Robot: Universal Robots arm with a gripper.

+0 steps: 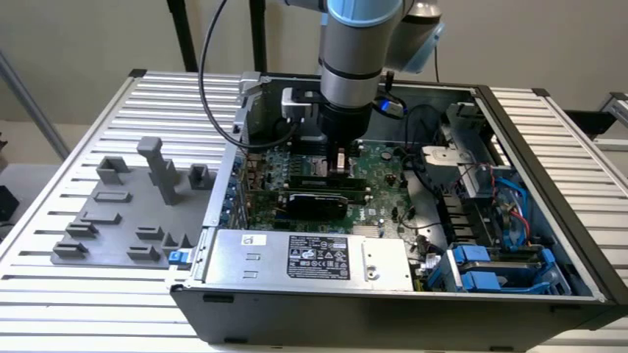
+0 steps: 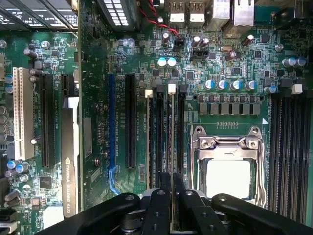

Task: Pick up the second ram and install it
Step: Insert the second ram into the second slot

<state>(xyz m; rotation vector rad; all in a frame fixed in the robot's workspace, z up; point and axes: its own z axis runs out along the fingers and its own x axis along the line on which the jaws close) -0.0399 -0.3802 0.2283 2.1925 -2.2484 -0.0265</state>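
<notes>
My gripper [image 2: 172,185] is shut on the second ram [image 2: 172,137], a thin green stick seen edge-on between the two black fingers [image 2: 162,200]. The stick runs along a black memory slot [image 2: 181,132] beside the square processor socket [image 2: 228,169], its far end at a white latch [image 2: 171,88]. Whether it is seated in the slot I cannot tell. Another stick [image 2: 148,142] stands in a neighbouring slot. In the exterior view the gripper [image 1: 339,158] reaches down into the open computer case, just over the motherboard [image 1: 383,173].
A graphics card [image 2: 71,166] lies across the board next to the expansion slots. The silver power supply [image 1: 304,257] fills the case's front, with blue drive bays [image 1: 490,268] and cables at the exterior view's right. A grey parts fixture [image 1: 137,213] stands on the slatted table.
</notes>
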